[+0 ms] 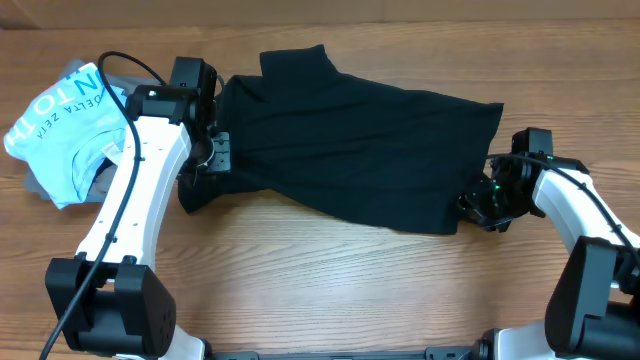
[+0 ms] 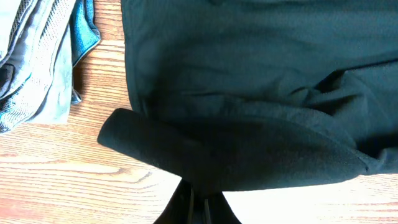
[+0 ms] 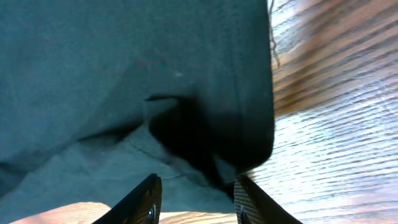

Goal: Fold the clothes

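The clothes (image 1: 350, 140), a plain black T-shirt, lie spread across the middle of the wooden table (image 1: 330, 280). My left gripper (image 1: 213, 152) is at the shirt's left edge. In the left wrist view it (image 2: 197, 208) is shut on a folded lip of the black fabric (image 2: 261, 74), lifted well off the wood. My right gripper (image 1: 472, 205) sits at the shirt's lower right corner. In the right wrist view its jaws (image 3: 198, 186) stand apart, with the shirt's hem (image 3: 124, 74) lying loose between and ahead of the two fingers.
A light blue shirt with white lettering (image 1: 55, 125) lies at the far left on top of grey garments (image 1: 100, 172), close to the left arm. The grey pile (image 2: 31, 62) also shows in the left wrist view. A black cable loops over the left arm.
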